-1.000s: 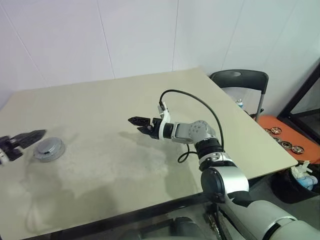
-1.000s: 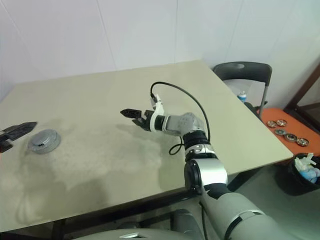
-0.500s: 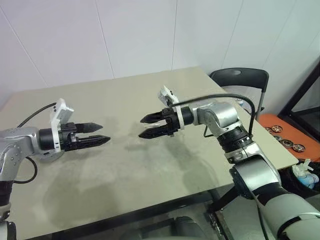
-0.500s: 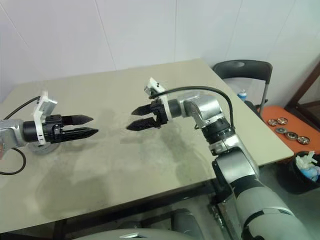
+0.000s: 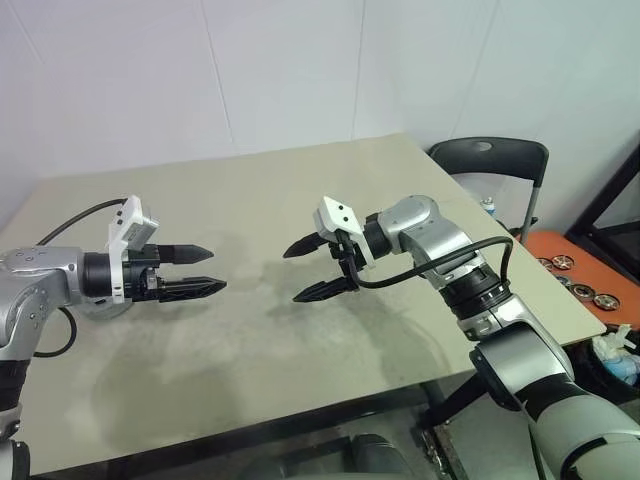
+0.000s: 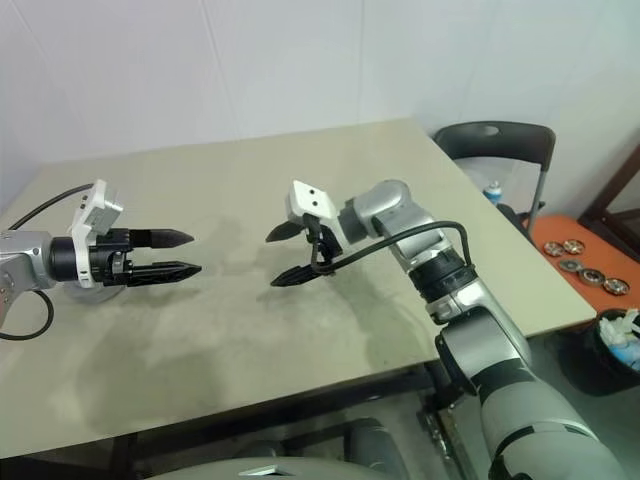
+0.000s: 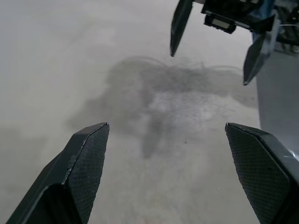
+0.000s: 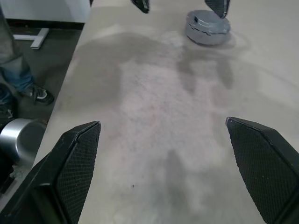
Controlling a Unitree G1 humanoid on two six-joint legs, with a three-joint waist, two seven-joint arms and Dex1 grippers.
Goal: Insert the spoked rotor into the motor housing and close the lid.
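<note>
The lid (image 8: pixel 208 27), a silver-grey round cap with a ribbed rim, lies flat on the motor housing on the beige table (image 5: pixel 300 180) just beyond my left gripper. In the head views my left arm mostly covers it. The spoked rotor is out of view. My left gripper (image 5: pixel 215 268) hovers open over the table's left part, pointing right. Facing it from the middle of the table, my right gripper (image 5: pixel 292 276) is open too, pointing left. Neither holds anything. The left wrist view shows my left gripper (image 7: pixel 167 126) with the right gripper (image 7: pixel 210 63) ahead of it.
A dark chair (image 5: pixel 490 160) stands at the table's far right corner. On the floor to the right lie an orange tray (image 5: pixel 570 270) with small wheels and a bin (image 5: pixel 620 360). A person's leg and shoe (image 8: pixel 28 91) stand beside the table's left edge.
My left gripper swung in from the far left, away from the lid, towards the middle. My right gripper lifted, pulled back a little and rolled over. Both stayed open and empty.
</note>
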